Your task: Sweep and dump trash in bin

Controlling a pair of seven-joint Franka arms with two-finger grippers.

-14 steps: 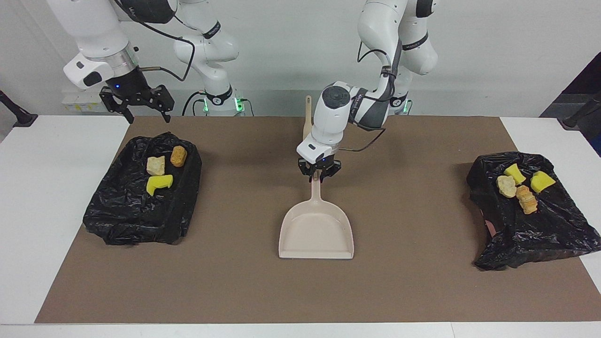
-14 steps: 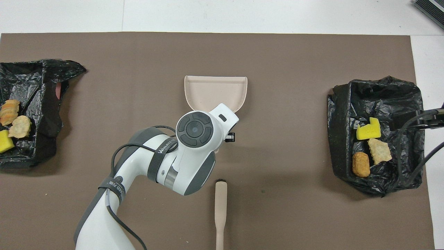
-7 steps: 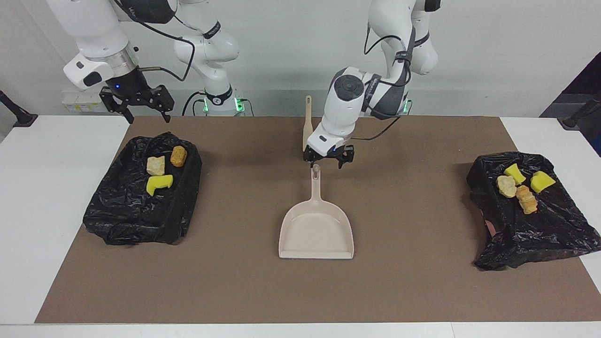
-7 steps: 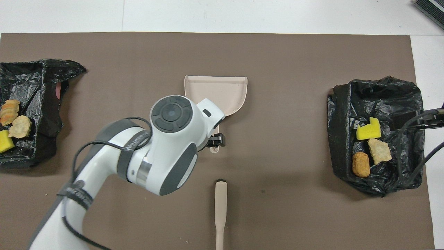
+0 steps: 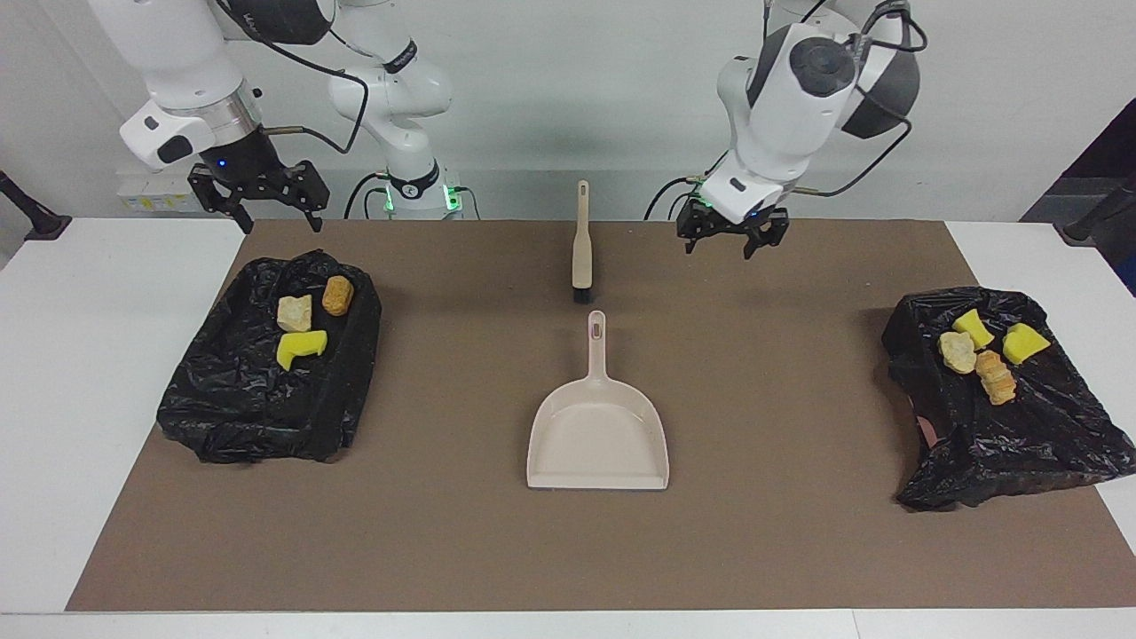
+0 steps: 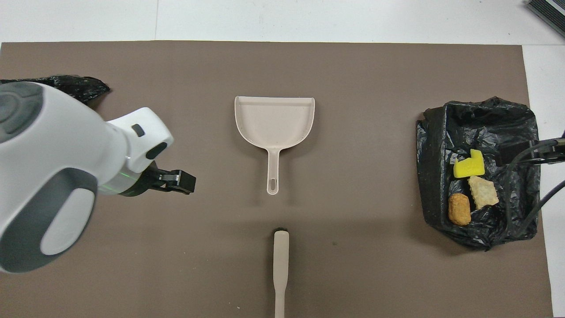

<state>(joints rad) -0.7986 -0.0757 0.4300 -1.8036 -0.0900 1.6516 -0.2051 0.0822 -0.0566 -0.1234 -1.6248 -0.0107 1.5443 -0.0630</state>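
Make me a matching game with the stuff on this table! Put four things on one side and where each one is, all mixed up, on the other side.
Things:
1. dustpan
2. brush
3. trash pieces
4. left gripper

Places or states:
A. lying in the black bags at the two ends of the table
B. flat on the middle of the brown mat, nothing in it
C. up in the air over the mat, holding nothing
D. lying on the mat, nearer to the robots than the dustpan

Pairs: 1-B, 2-D, 3-A, 4-C
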